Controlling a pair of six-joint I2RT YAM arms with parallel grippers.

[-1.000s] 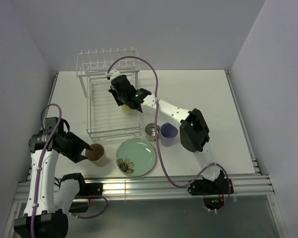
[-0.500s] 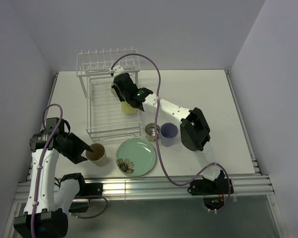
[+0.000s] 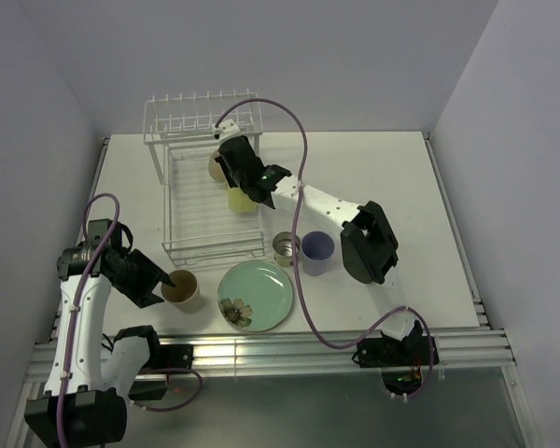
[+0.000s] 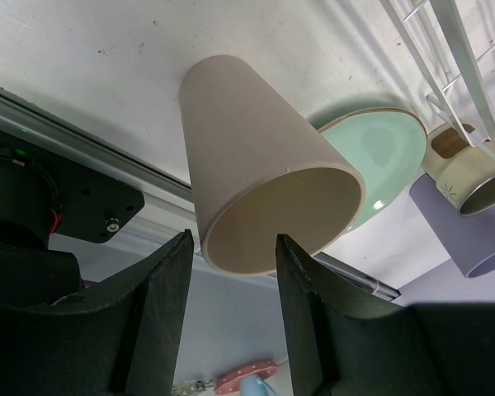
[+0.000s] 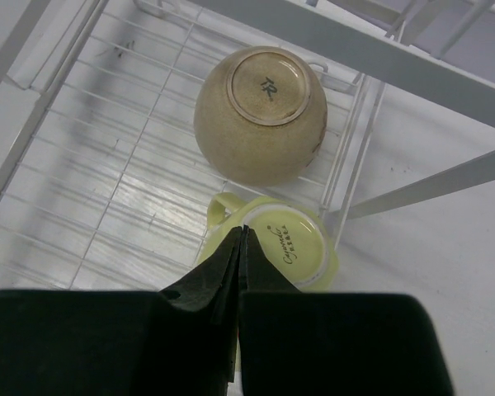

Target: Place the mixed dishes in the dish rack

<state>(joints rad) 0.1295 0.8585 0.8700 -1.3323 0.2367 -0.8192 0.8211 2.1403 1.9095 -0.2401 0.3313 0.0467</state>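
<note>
1. My left gripper [image 4: 233,238] stands half open at the rim of the tan cup [image 4: 247,157] on the bench [image 3: 373,168]; I cannot tell whether it grips.
2. My right gripper [image 5: 242,235], shut and empty, hovers over the yellow-green mug [image 5: 293,247], inverted in the dish rack [image 5: 346,51], presumably to drain.

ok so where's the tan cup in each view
top external: tan cup at lower left, by the left hand, near the plate.
left wrist: centre, standing upright, mouth toward the camera.
right wrist: not in it.
shared landmark: dish rack, seen in all three.
</note>
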